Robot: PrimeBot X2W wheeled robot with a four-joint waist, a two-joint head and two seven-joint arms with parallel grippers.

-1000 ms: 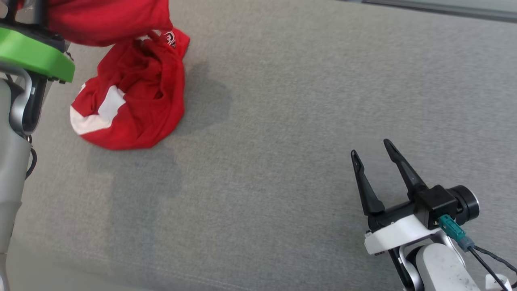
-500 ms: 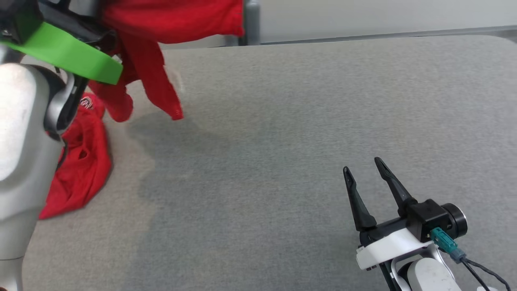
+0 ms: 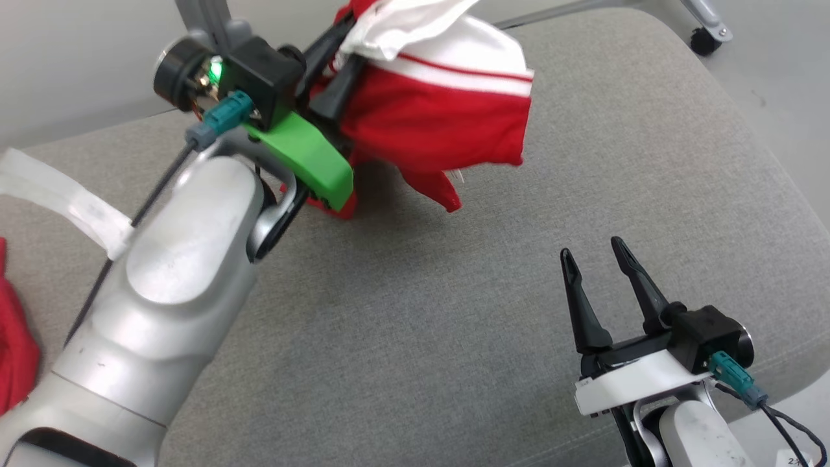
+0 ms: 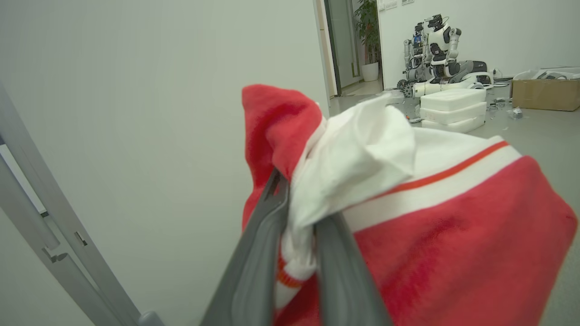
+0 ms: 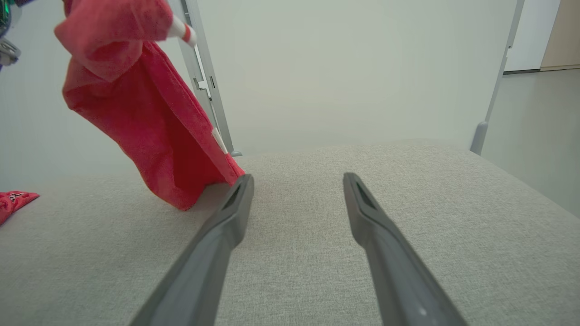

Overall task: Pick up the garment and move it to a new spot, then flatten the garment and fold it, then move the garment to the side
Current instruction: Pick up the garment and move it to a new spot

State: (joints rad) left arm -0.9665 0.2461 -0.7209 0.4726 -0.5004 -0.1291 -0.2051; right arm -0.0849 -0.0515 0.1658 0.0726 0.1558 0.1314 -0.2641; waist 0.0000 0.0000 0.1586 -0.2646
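Above the grey padded table (image 3: 454, 337), the left gripper (image 4: 301, 203) is pinching a red-and-white garment (image 3: 441, 123) aloft, while the right gripper (image 3: 591, 250) is waiting open, empty. Lowering it hem-first onto bare padding is looking the surest way.

Your left gripper (image 3: 340, 55) is holding the red-and-white garment (image 3: 441, 123) above the grey padded surface (image 3: 454, 324); your right gripper (image 3: 591, 247) is hovering, jaws apart
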